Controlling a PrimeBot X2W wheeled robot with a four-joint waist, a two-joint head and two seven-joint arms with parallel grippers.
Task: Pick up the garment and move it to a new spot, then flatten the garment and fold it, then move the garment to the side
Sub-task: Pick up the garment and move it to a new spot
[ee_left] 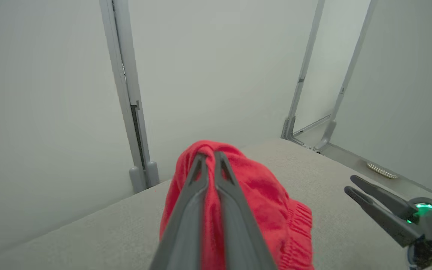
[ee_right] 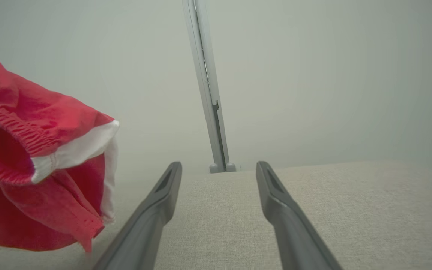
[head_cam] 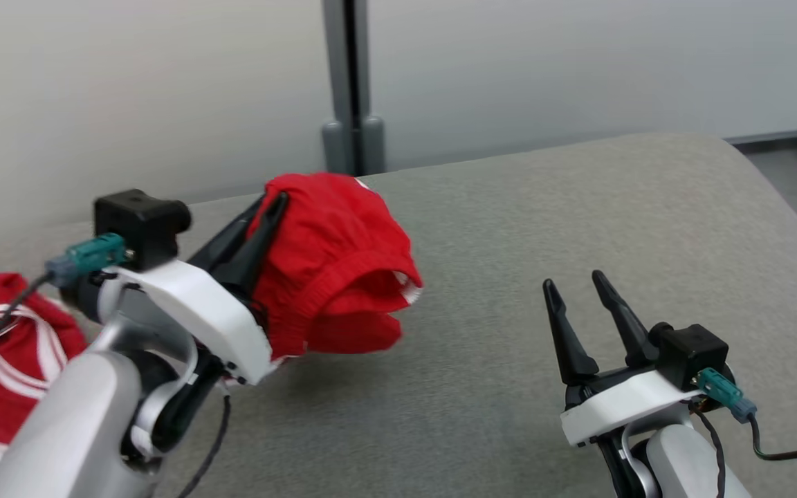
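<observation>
A red garment [head_cam: 340,266] with an elastic waistband and white trim hangs bunched above the grey padded table [head_cam: 578,221]. My left gripper [head_cam: 270,200] is shut on its top fold and holds it lifted. In the left wrist view the two fingers pinch the red garment [ee_left: 264,198] at their tips, at my left gripper [ee_left: 209,154]. My right gripper [head_cam: 575,283] stands open at the lower right, apart from the cloth, with nothing between its fingers. The right wrist view has the garment [ee_right: 39,168] hanging at the left of my open right gripper [ee_right: 219,164].
A second red cloth with white stripes [head_cam: 7,353] lies at the table's left edge behind my left forearm. A grey post [head_cam: 351,90] stands against the pale wall behind the table. The table's rounded far right corner [head_cam: 751,166] drops to the floor.
</observation>
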